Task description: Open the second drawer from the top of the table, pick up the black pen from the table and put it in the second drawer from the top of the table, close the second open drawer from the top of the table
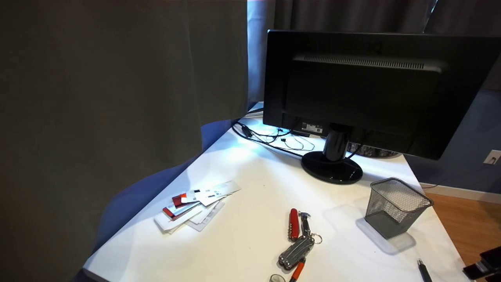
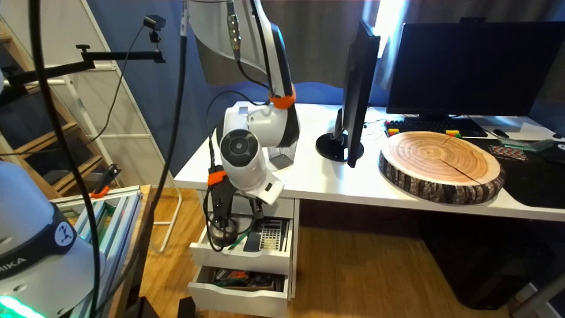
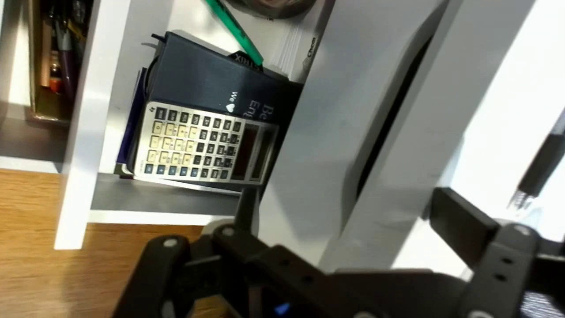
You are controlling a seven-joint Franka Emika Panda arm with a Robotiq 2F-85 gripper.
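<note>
While a robot arm [image 2: 245, 176] hangs over the front edge of the white tabletop [image 1: 250, 172], its black tool [image 3: 351, 214] stands with its fingers spread wide, one toward the drawers and one toward the tabletop; whether either touches anything cannot be told. The black pen [image 1: 424, 270] lies near the grey mesh cup [image 1: 397, 207] but apart from it, on the side away from the monitor [image 1: 364, 98], one end cut off by the frame in an exterior view. Below the level of the mesh cup, the top drawer [image 3: 309, 159] is closed. Under it, the second drawer [image 2: 240, 259] is pulled out, bearing a calculator [image 3: 198, 143], a dark cover [image 3: 198, 73] and a green stick-like item [image 3: 236, 31]. Lowest beneath the cup, the third drawer [image 2: 238, 300] also stands out, its contents too jumbled to name. Well apart from the mesh cup, papers and cards [image 1: 195, 207] lie in a loose pile; between them and the cup sit a red pocketknife [image 1: 294, 224] and a silver multitool [image 1: 296, 252]. Farther from the cup, past the monitor, rests a round wood slab [image 2: 441, 161].
</note>
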